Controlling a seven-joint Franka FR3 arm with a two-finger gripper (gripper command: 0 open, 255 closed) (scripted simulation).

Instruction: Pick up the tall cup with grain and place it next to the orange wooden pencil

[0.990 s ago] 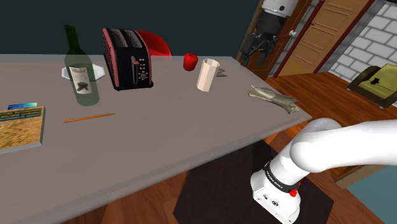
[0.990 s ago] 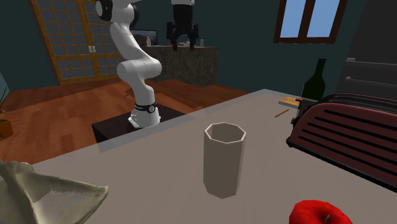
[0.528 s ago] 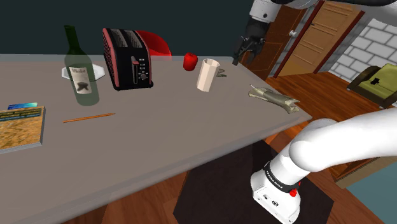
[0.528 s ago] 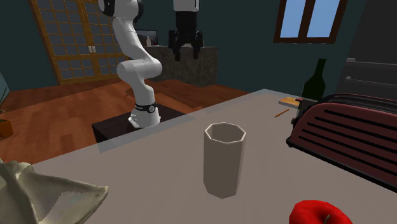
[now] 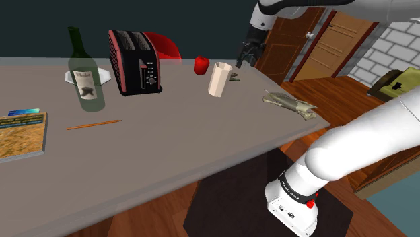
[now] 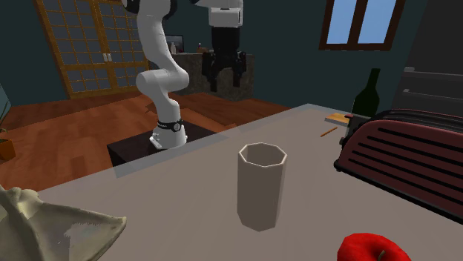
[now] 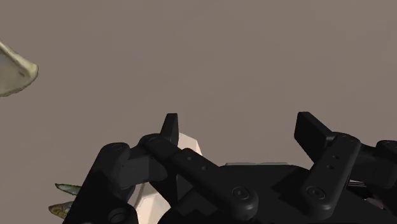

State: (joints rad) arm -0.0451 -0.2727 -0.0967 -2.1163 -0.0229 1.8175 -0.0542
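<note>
The tall cup (image 5: 219, 79), pale beige and faceted, stands upright on the grey-brown surface (image 5: 188, 128) toward its far edge, between a red fruit (image 5: 200, 64) and a crumpled cloth (image 5: 289, 103). The orange pencil (image 5: 94, 124) lies well apart from it, toward the shoulder view's left, in front of a black toaster (image 5: 134, 62) and a green wine bottle (image 5: 84, 74).

The claw (image 5: 246, 55) hangs in the air above the cup and a little to the shoulder view's right, touching nothing. In the wrist view its black fingers (image 7: 168, 127) stand spread, with part of the cup's pale wall behind one of them.

The surface stands in a room with a wooden floor (image 5: 155, 219) and dark teal walls. The shoulder view takes in a book (image 5: 23, 134) at the surface's left end, a wooden door (image 5: 343, 40) and an olive armchair (image 5: 400, 84). The second exterior view, looking across the cup toward the arm, adds a window (image 6: 363, 22) with blue sky and latticed doors (image 6: 81, 48).
</note>
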